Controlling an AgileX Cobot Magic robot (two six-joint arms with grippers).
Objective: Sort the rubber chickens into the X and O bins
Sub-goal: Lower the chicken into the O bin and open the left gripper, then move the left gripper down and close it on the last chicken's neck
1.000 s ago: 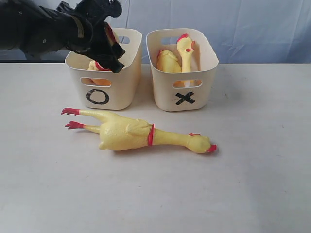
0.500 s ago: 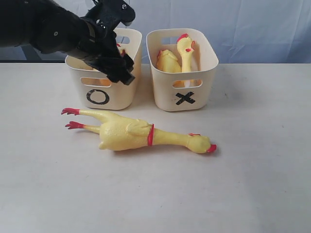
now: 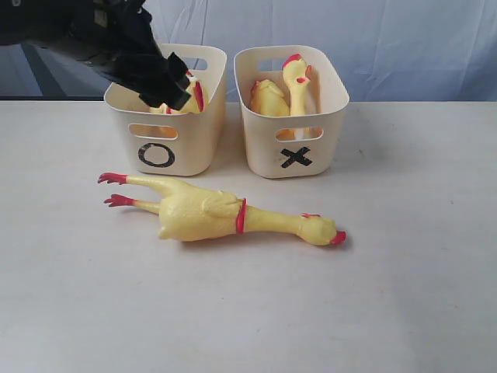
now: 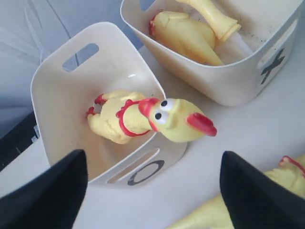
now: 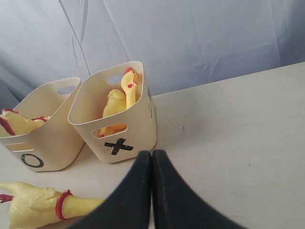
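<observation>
Your exterior view has the left arm [image 3: 116,43] covering the O bin's [image 3: 194,148] back rim and most of the chicken [image 3: 189,99] inside. The X bin's [image 3: 326,132] wall hides the lower bodies of its two chickens [image 3: 268,99]. The right wrist view cuts off the table chicken [image 5: 33,210] at its edge.

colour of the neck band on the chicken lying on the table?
Red. The band on the chicken shows best in the exterior view.

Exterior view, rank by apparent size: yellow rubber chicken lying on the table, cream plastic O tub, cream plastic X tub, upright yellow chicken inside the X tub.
1. Chicken on the table: longest, though nearest camera.
2-3. O tub and X tub: look alike, unranked.
4. Upright chicken in the X tub: smallest, partly hidden.
</observation>
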